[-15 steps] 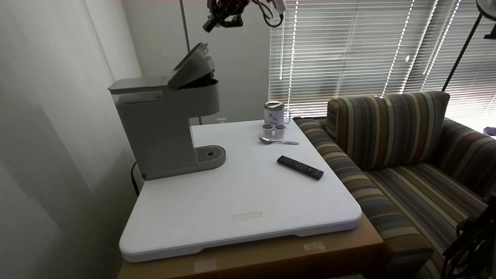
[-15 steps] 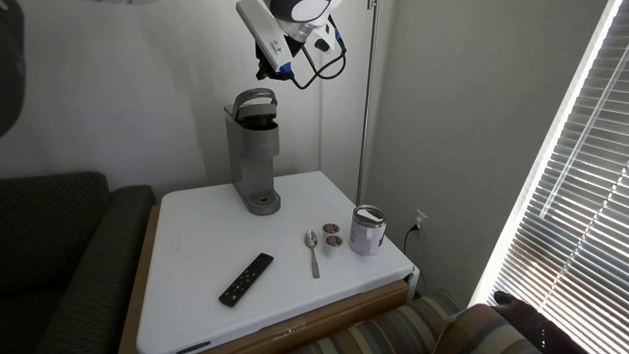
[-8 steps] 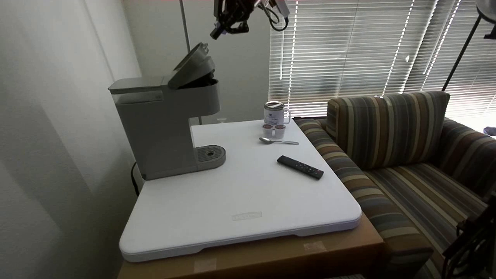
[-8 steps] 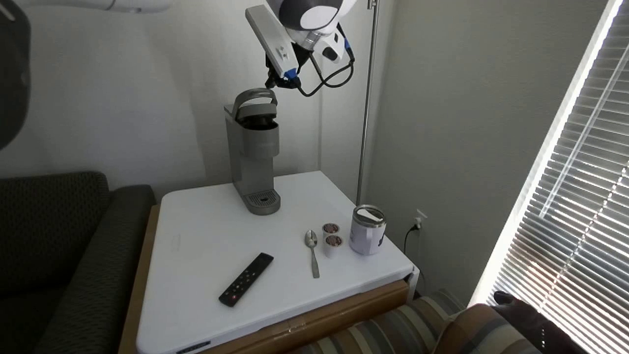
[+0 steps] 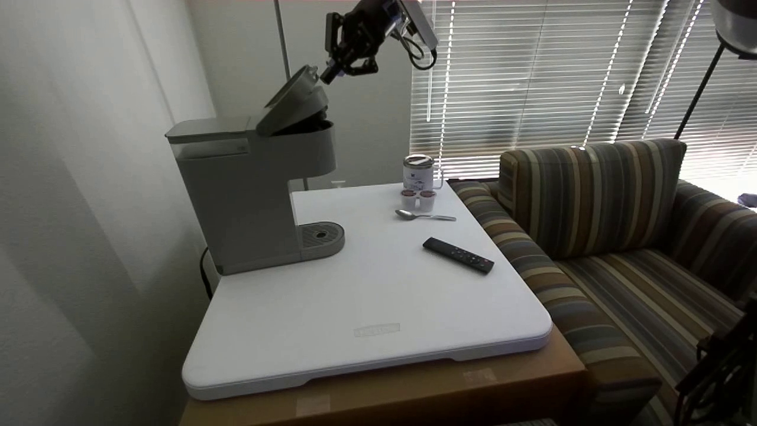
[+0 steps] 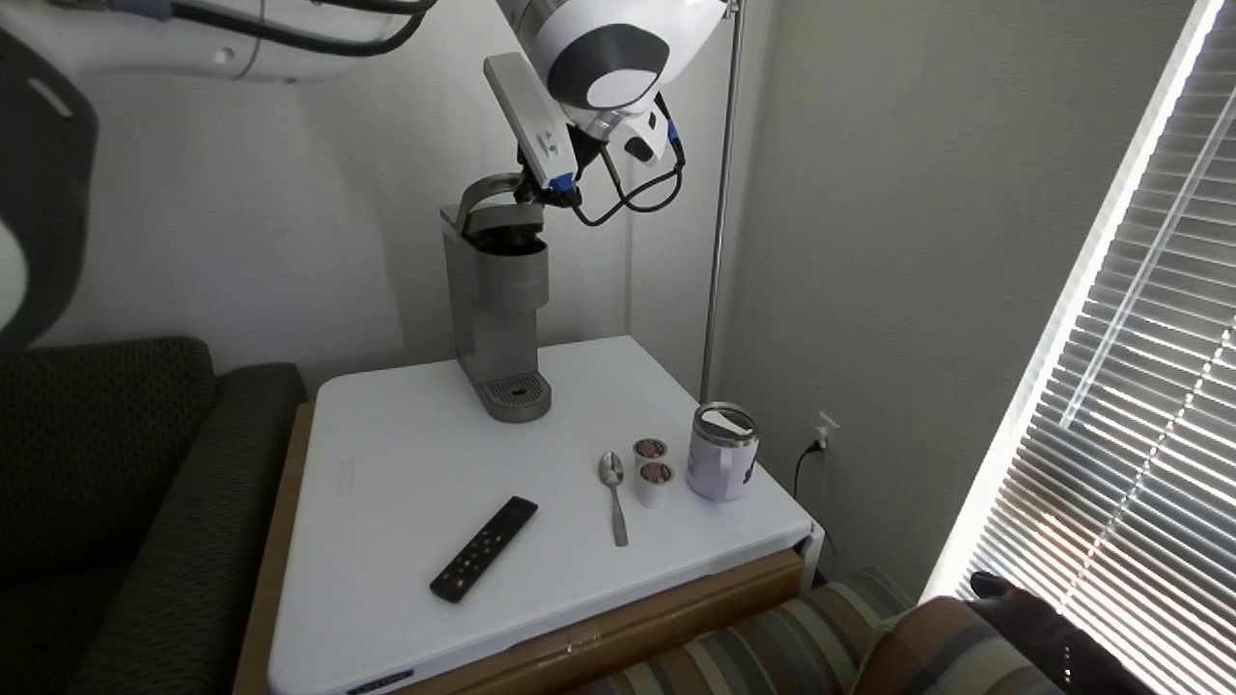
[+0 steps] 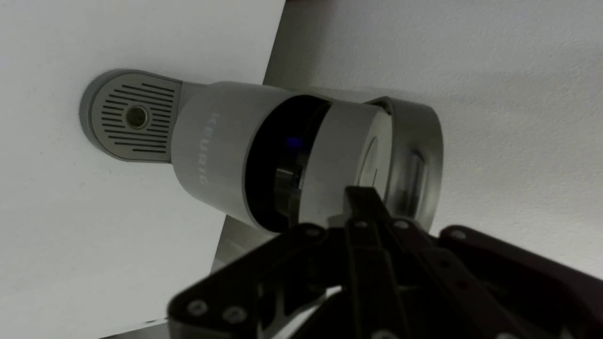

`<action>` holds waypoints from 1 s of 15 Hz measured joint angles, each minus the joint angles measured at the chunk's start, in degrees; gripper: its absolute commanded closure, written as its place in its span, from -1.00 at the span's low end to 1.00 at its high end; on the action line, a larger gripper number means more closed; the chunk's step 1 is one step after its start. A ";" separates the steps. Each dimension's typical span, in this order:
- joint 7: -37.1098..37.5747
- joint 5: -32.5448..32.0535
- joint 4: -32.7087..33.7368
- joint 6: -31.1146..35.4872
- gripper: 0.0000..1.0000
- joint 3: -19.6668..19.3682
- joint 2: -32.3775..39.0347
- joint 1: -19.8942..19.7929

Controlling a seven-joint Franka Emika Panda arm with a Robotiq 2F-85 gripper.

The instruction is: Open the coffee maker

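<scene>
Coffee maker is upright on the tabletop, just below the end effector, lid tilted up. End effector is at the lid's raised front end, tips pressed together. Contact: can't tell. In an exterior view the tips look just beside the lid; in an exterior view they're lost in dark parts in front of the handle. Wrist view: end effector covers part of the lid; opening mostly too dark to read. Arm cut off up top in both exterior views.

The coffee maker looks matt plastic, the spoon glossy metal
</scene>
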 measured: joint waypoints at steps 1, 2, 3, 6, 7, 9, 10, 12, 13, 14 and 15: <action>0.02 0.00 0.00 -0.03 1.00 0.18 0.06 0.08; 0.02 0.00 0.00 -0.08 1.00 0.42 0.06 0.15; 0.02 0.00 0.01 -0.12 1.00 0.65 0.06 0.22; 0.01 0.00 0.04 -0.36 1.00 1.05 0.06 0.33; 0.00 0.00 0.04 -0.47 1.00 1.23 0.06 0.34; -0.03 0.00 0.06 -0.52 1.00 1.53 0.06 0.33; -0.08 0.00 0.09 -0.52 1.00 1.64 0.06 0.33; -0.15 0.00 0.13 -0.52 1.00 1.86 0.06 0.33; -0.19 0.00 0.14 -0.52 1.00 1.93 0.04 0.33; -0.26 0.00 0.14 -0.51 1.00 1.99 0.02 0.33; -0.32 0.00 0.15 -0.51 1.00 2.08 0.00 0.33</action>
